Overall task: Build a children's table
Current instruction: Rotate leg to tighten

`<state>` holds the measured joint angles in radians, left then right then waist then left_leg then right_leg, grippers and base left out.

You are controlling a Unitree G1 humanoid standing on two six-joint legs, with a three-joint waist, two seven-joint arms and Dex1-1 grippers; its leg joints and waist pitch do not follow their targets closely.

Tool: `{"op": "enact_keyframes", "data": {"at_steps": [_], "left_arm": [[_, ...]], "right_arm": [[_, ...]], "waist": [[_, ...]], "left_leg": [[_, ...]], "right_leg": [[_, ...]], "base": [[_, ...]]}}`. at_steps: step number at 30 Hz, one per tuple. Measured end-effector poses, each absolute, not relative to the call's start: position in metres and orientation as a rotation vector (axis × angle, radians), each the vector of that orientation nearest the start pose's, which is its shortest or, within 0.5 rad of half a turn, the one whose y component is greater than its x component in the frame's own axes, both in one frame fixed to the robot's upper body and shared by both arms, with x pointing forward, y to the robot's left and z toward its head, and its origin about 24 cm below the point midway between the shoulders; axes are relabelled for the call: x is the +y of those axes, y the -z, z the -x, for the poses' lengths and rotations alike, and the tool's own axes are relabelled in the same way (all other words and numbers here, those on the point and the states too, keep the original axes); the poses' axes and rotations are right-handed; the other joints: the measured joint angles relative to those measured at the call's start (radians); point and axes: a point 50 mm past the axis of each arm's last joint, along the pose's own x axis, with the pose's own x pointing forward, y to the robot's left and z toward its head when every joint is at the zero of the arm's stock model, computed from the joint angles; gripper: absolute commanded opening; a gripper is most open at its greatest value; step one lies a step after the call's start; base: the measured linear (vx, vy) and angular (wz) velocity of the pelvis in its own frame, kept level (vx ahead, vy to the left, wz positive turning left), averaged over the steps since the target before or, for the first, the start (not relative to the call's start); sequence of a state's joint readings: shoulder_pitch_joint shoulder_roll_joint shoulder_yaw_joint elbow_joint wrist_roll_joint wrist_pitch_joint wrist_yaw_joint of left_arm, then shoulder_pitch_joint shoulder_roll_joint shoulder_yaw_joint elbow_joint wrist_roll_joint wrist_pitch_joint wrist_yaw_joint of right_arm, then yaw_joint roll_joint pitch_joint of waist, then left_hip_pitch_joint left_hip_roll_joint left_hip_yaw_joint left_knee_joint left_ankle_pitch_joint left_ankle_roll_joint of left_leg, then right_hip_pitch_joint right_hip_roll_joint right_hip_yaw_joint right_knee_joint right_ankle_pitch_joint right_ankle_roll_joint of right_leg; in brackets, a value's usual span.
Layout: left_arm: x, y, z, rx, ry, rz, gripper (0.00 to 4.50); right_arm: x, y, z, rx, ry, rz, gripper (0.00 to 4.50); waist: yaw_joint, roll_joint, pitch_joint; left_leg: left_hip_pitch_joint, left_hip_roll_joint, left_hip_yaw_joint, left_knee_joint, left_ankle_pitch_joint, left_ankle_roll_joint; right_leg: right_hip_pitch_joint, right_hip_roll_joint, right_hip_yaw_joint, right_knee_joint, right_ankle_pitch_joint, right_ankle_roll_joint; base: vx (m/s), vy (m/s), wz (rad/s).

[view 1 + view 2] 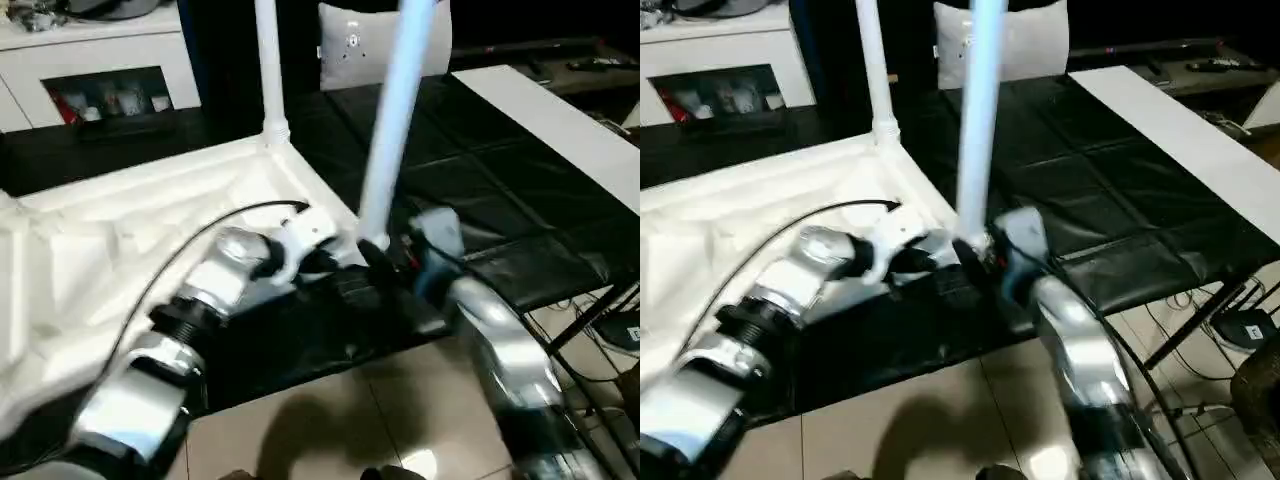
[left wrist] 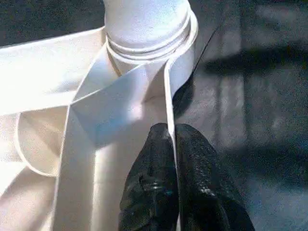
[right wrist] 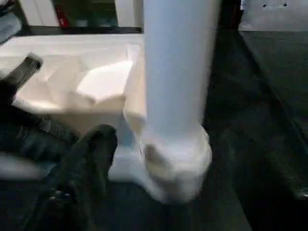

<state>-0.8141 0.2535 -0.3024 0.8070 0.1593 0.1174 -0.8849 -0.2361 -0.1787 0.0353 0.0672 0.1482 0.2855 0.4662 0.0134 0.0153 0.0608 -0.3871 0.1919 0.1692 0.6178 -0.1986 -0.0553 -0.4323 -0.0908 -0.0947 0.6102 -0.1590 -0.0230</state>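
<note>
White moulded plastic, light and stiff, forms the upturned tabletop (image 1: 120, 250) on the black bench (image 1: 480, 200). Its rim is pinched by the left gripper (image 2: 174, 183); the right gripper (image 3: 91, 159) stands open beside the corner leg (image 1: 395, 120), best grasped low.

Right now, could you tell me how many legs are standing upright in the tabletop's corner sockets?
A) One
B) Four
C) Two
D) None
C: two white legs rise from the upturned tabletop, the far leg in the back corner socket and the near leg in the corner socket by the two pincers.
</note>
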Motion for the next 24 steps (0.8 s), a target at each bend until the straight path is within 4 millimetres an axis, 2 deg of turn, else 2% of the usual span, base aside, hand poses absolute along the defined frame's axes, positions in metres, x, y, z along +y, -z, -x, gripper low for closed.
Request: {"op": "enact_keyframes", "data": {"at_steps": [3, 4, 6, 8, 13, 14, 16, 18, 24], "left_arm": [[0.116, -0.075, -0.366, 0.396, 1.038, -0.633, 0.0], [0.118, -0.076, -0.368, 0.397, 1.035, -0.647, 0.0], [0.12, -0.077, -0.37, 0.389, 1.037, -0.678, 0.44], [0.119, -0.079, -0.372, 0.37, 1.045, -0.72, 0.61], [0.124, -0.112, -0.385, 0.224, 0.956, -0.721, 1.03], [0.125, -0.115, -0.386, 0.206, 0.95, -0.702, 1.09], [0.125, -0.117, -0.387, 0.176, 0.93, -0.635, 1.21], [0.127, -0.112, -0.384, 0.153, 0.886, -0.524, 1.21], [0.136, -0.094, -0.366, 0.129, 0.697, -0.211, 1.21]], "right_arm": [[-0.145, -0.058, -0.271, 0.159, -0.571, 0.004, 4.22], [-0.145, -0.058, -0.268, 0.16, -0.577, 0.0, 4.43], [-0.144, -0.059, -0.263, 0.164, -0.581, 0.001, 4.5], [-0.143, -0.06, -0.259, 0.174, -0.577, -0.003, 4.5], [-0.142, -0.055, -0.25, 0.215, -0.532, -0.03, 4.5], [-0.142, -0.056, -0.25, 0.218, -0.525, -0.033, 4.5], [-0.14, -0.059, -0.249, 0.216, -0.51, -0.041, 4.5], [-0.14, -0.06, -0.248, 0.225, -0.488, -0.047, 4.5], [-0.142, -0.059, -0.242, 0.278, -0.425, -0.012, 4.5]], "waist": [[0.003, 0.002, 0.001], [0.003, 0.003, 0.002], [0.003, 0.004, 0.002], [0.004, 0.005, 0.003], [0.003, 0.008, 0.001], [0.003, 0.009, 0.001], [0.004, 0.01, 0.002], [0.002, 0.01, 0.002], [0.002, 0.009, 0.002]], "left_leg": [[0.0, 0.0, 0.0, 0.0, -0.002, -0.006], [0.0, 0.0, 0.0, 0.0, -0.002, -0.007], [0.0, -0.001, 0.0, 0.0, -0.002, -0.008], [0.0, 0.0, 0.0, 0.0, -0.001, -0.008], [0.003, 0.0, 0.0, 0.0, -0.001, -0.009], [0.004, 0.0, 0.0, 0.0, -0.002, -0.009], [0.015, 0.0, -0.001, -0.002, -0.002, -0.009], [0.02, -0.001, 0.0, -0.006, -0.001, -0.009], [0.019, -0.002, -0.001, -0.009, -0.002, -0.008]], "right_leg": [[0.001, 0.0, 0.0, -0.002, 0.003, 0.002], [0.001, 0.0, 0.0, -0.003, 0.003, 0.002], [0.001, 0.0, 0.0, -0.003, 0.004, 0.002], [0.002, 0.0, 0.0, -0.003, 0.004, 0.002], [0.005, 0.0, 0.0, -0.003, 0.005, 0.001], [0.009, 0.0, 0.0, -0.004, 0.004, 0.002], [0.017, 0.0, -0.001, -0.007, 0.0, 0.009], [0.025, 0.0, -0.001, -0.011, 0.0, 0.009], [0.027, 0.0, -0.001, -0.018, 0.003, 0.004]], "base": [[0.0, 0.0, 0.0], [0.0, 0.0, 0.0], [0.0, 0.0, 0.0], [0.0, 0.0, 0.0], [0.0, 0.0, 0.0], [0.0, 0.0, 0.0], [0.0, 0.0, 0.0], [0.0, 0.0, 0.0], [0.0, 0.0, 0.0]]}}
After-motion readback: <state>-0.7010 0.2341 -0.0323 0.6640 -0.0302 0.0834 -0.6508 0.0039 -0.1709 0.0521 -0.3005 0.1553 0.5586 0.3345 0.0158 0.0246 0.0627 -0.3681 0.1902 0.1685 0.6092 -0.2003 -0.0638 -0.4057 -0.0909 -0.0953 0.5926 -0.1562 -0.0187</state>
